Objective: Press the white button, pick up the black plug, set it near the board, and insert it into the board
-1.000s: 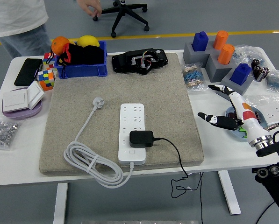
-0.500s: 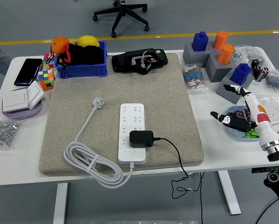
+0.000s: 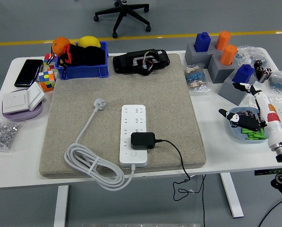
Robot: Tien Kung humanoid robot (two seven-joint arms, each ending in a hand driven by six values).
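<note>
A white power strip (image 3: 134,134) lies lengthwise on the grey felt mat (image 3: 124,94), its white cord (image 3: 91,161) coiled at the lower left. The black plug (image 3: 143,140) sits on the strip's near end, just above the white button (image 3: 133,153), and its black cable (image 3: 177,158) trails off the table's front edge. My right hand (image 3: 247,106) hangs over the right side of the table above a blue dish (image 3: 247,133), far from the strip, fingers spread and holding nothing. My left arm is out of sight.
A blue bin (image 3: 81,64) with fruit and black items, a black device (image 3: 141,61), a phone (image 3: 29,72), cubes (image 3: 47,80) and a bag of nuts (image 3: 1,134) line the back and left. Grey blocks with blue and orange pegs (image 3: 221,56) stand at back right.
My right hand has drawn back to the right, away from the mat, over the blue dish. The person at the top left has left the view.
</note>
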